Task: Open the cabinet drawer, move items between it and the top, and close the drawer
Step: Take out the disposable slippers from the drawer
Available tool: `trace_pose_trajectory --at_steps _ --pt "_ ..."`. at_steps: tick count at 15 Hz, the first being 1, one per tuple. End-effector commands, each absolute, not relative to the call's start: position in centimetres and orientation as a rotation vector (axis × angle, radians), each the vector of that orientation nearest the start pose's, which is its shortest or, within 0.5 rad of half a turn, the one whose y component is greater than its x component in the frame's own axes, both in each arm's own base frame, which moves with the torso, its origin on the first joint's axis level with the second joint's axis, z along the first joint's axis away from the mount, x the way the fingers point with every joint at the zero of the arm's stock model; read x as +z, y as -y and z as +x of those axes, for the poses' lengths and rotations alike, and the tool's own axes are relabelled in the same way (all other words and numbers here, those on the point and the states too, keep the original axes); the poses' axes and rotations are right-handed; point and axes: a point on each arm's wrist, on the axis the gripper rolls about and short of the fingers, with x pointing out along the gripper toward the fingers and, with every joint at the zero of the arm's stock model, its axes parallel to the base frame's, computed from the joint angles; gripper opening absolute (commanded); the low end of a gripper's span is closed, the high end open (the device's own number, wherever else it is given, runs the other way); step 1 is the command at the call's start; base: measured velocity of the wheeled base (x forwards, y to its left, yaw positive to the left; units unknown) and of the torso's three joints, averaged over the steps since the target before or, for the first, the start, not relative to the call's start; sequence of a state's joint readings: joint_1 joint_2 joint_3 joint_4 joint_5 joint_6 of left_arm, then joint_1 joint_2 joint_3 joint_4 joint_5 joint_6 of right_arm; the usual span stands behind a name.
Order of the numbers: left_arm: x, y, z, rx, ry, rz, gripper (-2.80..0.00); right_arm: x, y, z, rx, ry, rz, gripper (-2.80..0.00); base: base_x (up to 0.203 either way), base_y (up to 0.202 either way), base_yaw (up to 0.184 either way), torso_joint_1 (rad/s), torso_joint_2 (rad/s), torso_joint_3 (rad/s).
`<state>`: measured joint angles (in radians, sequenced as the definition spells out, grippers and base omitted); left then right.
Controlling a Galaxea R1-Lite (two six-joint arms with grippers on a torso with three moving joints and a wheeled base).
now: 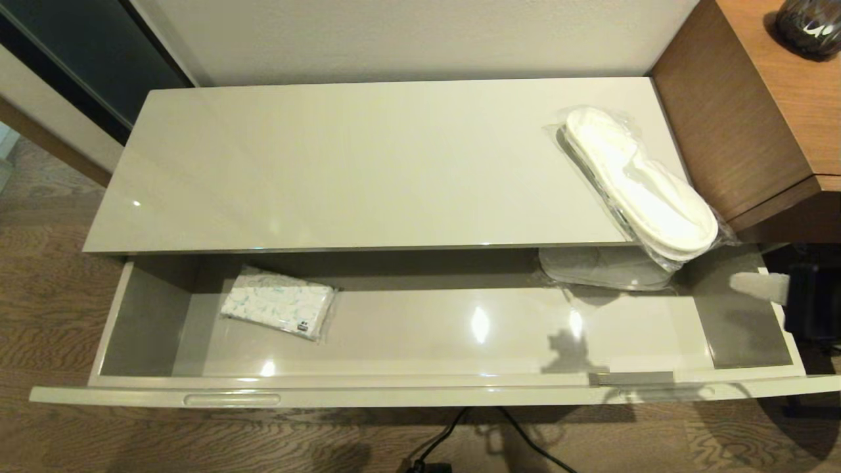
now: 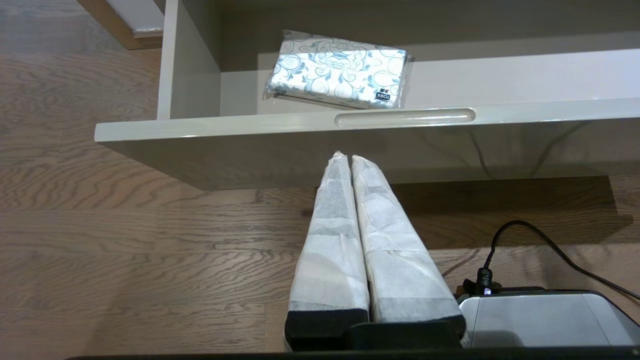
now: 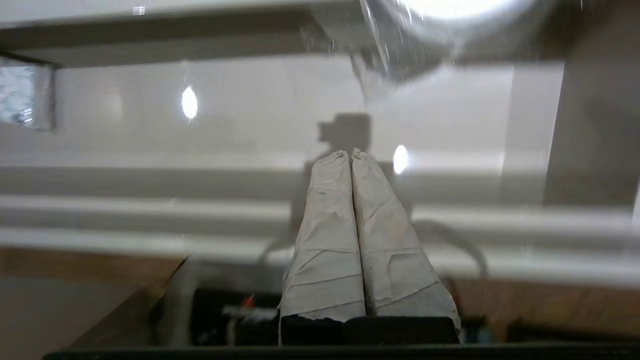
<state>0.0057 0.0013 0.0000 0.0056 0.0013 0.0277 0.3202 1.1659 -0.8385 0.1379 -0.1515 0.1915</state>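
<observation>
Standing wide open, the drawer (image 1: 420, 328) holds a tissue packet (image 1: 279, 302); the wrapped slippers (image 1: 640, 187) lie on the cabinet top (image 1: 341, 164), overhanging its front edge. Right gripper (image 1: 755, 287) hovers beside the drawer's right wall, fingers pressed together; left gripper (image 2: 347, 159), likewise closed and empty, sits below the drawer front.

— Low cabinet with a glossy cream-beige top (image 1: 341, 164), standing on brown wood-grain floor (image 1: 59, 433)?

— Yes. On the slab, near the right end: a pair of flat white slippers in clear crinkly plastic (image 1: 640, 187), laid diagonally, toe end poking past the front edge.

— And below?

— A long, shallow glossy beige drawer (image 1: 420, 394), pulled out. On its floor, left side: a small white-and-blue patterned soft packet (image 1: 278, 303). On the wood floor in front: a black cable (image 1: 453, 433).
</observation>
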Motion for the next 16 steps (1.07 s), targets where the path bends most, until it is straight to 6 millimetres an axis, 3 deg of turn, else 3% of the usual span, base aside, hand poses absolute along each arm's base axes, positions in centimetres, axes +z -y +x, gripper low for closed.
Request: trace_pose_trajectory --at_steps 1,4,5,12,16 --pt "7.5 0.0 -2.3 0.008 -0.009 0.028 -2.80 23.5 -5.5 20.8 0.107 -0.416 -0.065 -2.80 0.000 0.000 0.000 0.000 0.00 0.000" --pt "7.5 0.0 -2.3 0.008 -0.009 0.028 -2.80 23.8 -5.8 23.1 0.058 -0.337 -0.115 -2.80 0.000 0.000 0.000 0.000 0.00 0.000" --pt "7.5 0.0 -2.3 0.008 -0.009 0.028 -2.80 23.2 -5.9 24.1 0.016 -0.348 -0.125 0.00 0.000 0.000 0.000 0.000 0.00 0.000" --pt "7.5 0.0 -2.3 0.008 -0.009 0.028 -2.80 22.1 -6.0 25.6 -0.034 -0.375 -0.129 0.00 0.000 0.000 0.000 0.000 0.00 0.000" --pt "7.5 0.0 -2.3 0.008 -0.009 0.028 -2.80 22.6 -6.2 27.7 -0.175 -0.201 -0.104 0.00 0.000 0.000 0.000 0.000 0.00 0.000"
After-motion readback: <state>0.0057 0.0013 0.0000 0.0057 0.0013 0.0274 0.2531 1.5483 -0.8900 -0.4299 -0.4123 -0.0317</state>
